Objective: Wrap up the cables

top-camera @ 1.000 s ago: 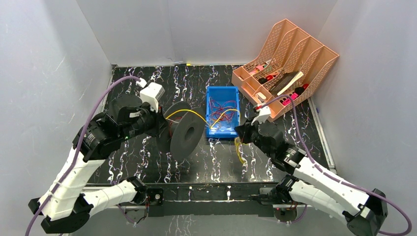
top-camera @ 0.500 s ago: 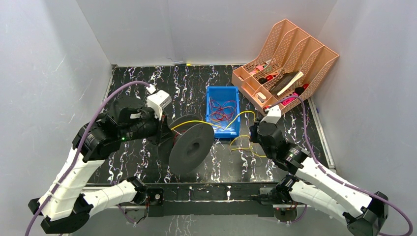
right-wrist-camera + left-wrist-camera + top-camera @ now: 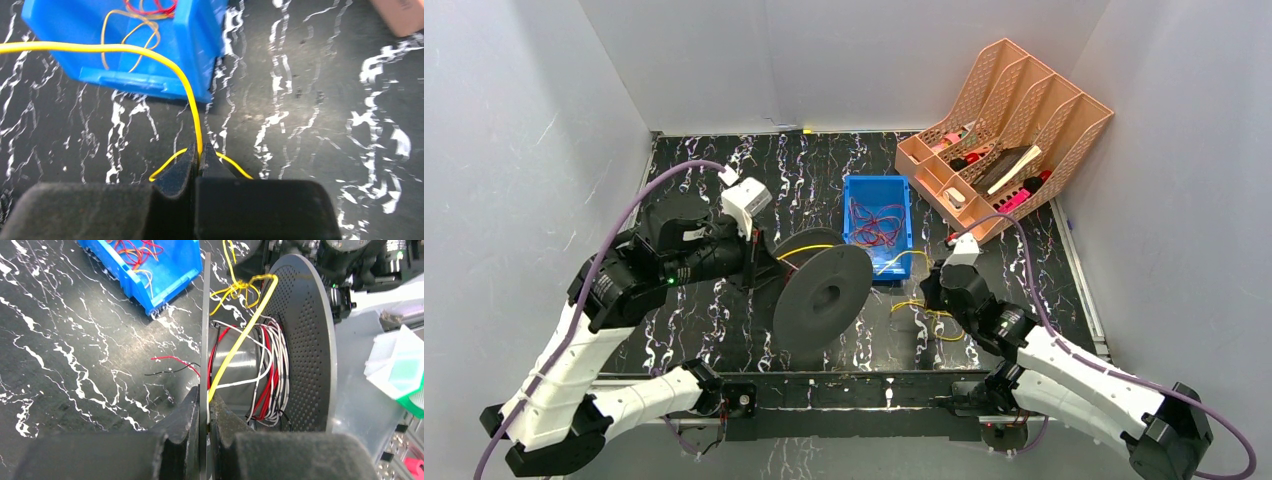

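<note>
Both end effectors are clamped: the left end effector (image 3: 204,405) has its fingers pressed onto the thin flange of the dark grey spool (image 3: 824,295), holding it on edge just near-left of the blue bin (image 3: 879,195), and the right end effector (image 3: 200,156) is pinched shut on the yellow cable (image 3: 125,48) at the bin's near-right side. Compared with a second ago, the spool sits closer to the bin and shows more of its flat face to the overhead camera, while the right end effector sits further from the bin's near edge, toward the arm bases. That pull has drawn the yellow cable out: it now runs from the spool's hub past the bin's near edge to the pinch, and slack loops of it lie on the desk (image 3: 724,330) on the near side of the bin. The left wrist view shows the yellow cable crossing the hub over white, red and black turns already wound there, with a small yellow tangle beyond the flange. Red cables (image 3: 876,226) lie in a loose heap inside the bin. Judging from this, the yellow length is nearly free of the bin and partly taut, so winding seems underway, but the loose loops and the tangle could snag as the spool turns.
</note>
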